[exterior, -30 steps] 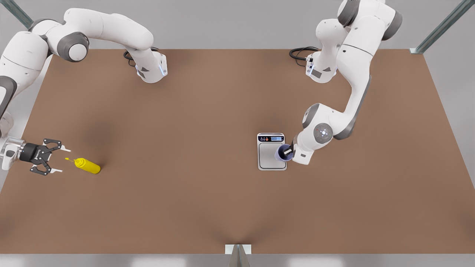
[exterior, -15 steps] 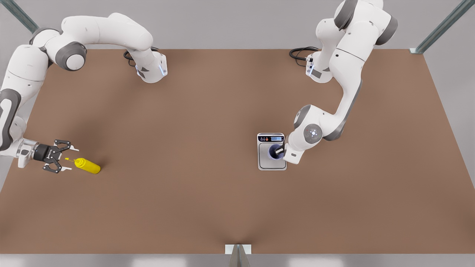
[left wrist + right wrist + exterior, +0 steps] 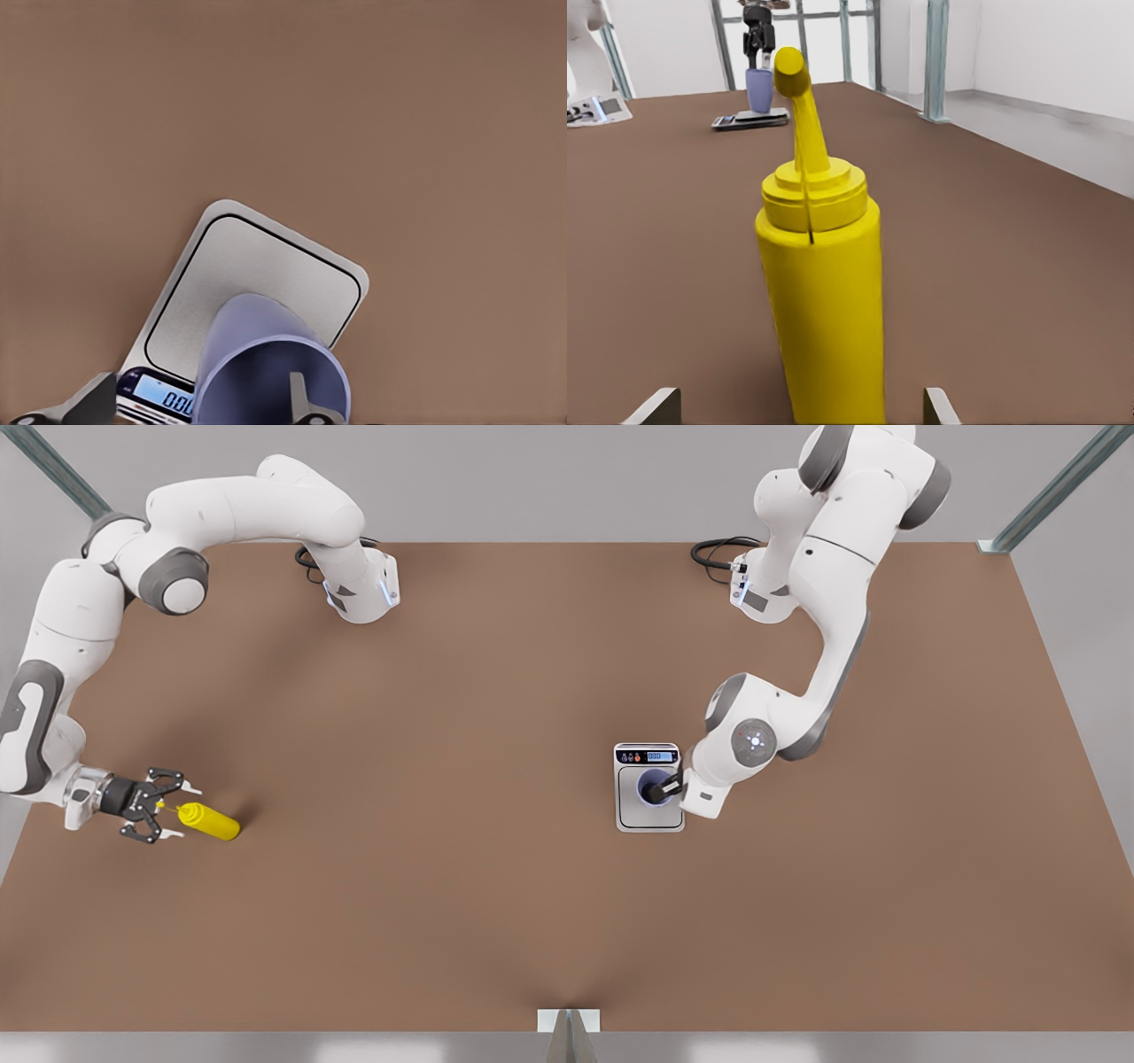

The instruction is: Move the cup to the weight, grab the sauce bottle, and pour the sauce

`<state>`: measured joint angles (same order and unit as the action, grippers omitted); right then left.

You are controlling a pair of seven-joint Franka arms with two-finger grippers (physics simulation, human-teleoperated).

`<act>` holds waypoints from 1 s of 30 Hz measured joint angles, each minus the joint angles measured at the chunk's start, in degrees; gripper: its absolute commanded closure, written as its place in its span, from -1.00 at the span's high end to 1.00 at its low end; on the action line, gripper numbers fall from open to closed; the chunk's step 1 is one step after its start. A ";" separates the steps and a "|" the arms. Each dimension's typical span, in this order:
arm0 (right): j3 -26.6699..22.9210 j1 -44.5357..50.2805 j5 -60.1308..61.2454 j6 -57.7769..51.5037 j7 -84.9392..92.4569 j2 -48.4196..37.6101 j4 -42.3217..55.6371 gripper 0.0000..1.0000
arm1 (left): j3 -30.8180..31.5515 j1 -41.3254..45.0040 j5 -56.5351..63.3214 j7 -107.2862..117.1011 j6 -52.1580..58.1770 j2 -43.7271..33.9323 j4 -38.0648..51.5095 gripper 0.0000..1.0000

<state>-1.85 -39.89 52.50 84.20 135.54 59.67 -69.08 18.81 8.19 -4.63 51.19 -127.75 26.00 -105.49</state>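
Open at the rim of the lavender-blue cup (image 3: pixel 656 786), one finger inside and one outside, the left claw (image 3: pixel 671 786) has let go of the tumbler, which is upright at the steel plate of the weight (image 3: pixel 649 815), the flat silver kitchen scale lying toward the front view's right on the brown bench (image 3: pixel 496 779). From the left wrist view the cup (image 3: pixel 266 367) is at the plate near the lit display strip of the weight (image 3: pixel 257 274), though whether its base touches the steel cannot be told. Far across the bench, at the front view's left, the right claw (image 3: pixel 170 811) lies low and level with its fingers spread open to either side of the thin nozzle of the sauce bottle (image 3: pixel 209 821), which stands upright on the bench with the nozzle pointing at the claw. In the right wrist view the yellow sauce bottle (image 3: pixel 824 301) stands upright between the two open fingertips (image 3: pixel 656 407), untouched by either, and the cup (image 3: pixel 759 89) and the left claw (image 3: pixel 758 55) are well beyond it at the weight (image 3: pixel 750 119).
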 measured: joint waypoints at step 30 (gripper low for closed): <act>0.00 2.74 3.71 0.88 4.38 1.61 -0.53 1.00 | -18.46 -1.15 5.40 -40.64 37.22 -20.98 13.73 1.00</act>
<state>-1.85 -37.15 56.21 85.08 139.92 61.28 -69.61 0.35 7.04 0.78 10.55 -90.53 5.01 -91.76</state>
